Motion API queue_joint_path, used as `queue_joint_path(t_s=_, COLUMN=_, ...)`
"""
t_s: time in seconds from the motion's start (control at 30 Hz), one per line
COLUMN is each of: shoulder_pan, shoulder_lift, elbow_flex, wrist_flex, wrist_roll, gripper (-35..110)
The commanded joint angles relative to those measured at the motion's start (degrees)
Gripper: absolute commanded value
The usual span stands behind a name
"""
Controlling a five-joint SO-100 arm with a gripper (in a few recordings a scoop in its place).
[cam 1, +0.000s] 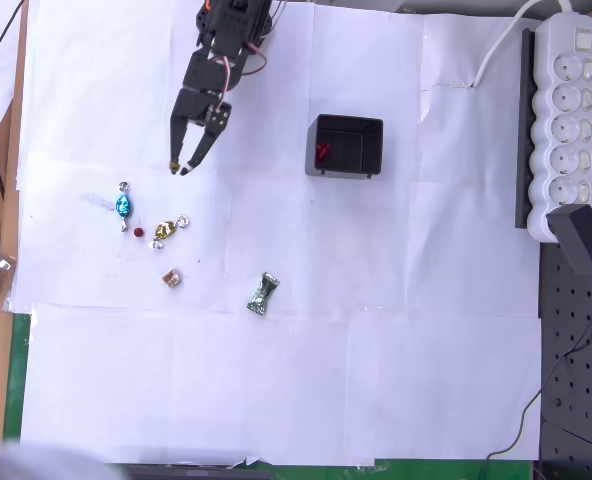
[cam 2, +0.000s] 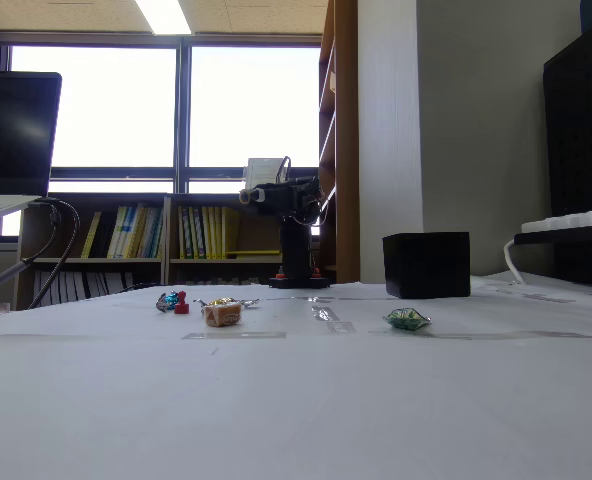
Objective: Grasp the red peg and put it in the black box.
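The approach is under way: the fingers (cam 1: pixel 183 167) hang slightly apart and empty, toward the bench's (cam 1: pixel 376 380) far-left corner in the overhead view. The red peg (cam 1: pixel 139 232) lies nearer the left edge among candies; the next move, I judge, is lowering over it, with the black box (cam 1: pixel 345 147) well apart.

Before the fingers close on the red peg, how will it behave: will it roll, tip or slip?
The red peg is tiny, far smaller than the blue candy beside it, so probably very light and easily knocked away. In the fixed view it stands upright on a small base, so a sideways nudge may tip it. From above it looks round, so once tipped it could roll.
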Motion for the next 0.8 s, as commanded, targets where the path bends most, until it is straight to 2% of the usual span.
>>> queue_joint_path(t_s=0.0, shoulder_pan=3.08, shoulder_lift=9.32, elbow_flex=2.02, wrist_flex=-3.78, wrist_roll=-0.35, gripper=2)
queue_joint_path(t_s=0.4, shoulder_pan=6.24, shoulder_lift=20.83, elbow_flex=8.17, wrist_flex=-4.31, wrist_roll=0.09, gripper=2)
queue_joint_path(t_s=0.5, shoulder_pan=7.21, shoulder_lift=24.17, elbow_flex=11.69, wrist_flex=-8.44, wrist_roll=-0.53, gripper=3)
queue_joint_path(t_s=0.77, shoulder_pan=7.56, shoulder_lift=35.07, elbow_flex=23.47, wrist_flex=-8.17, wrist_roll=-0.18, gripper=3)
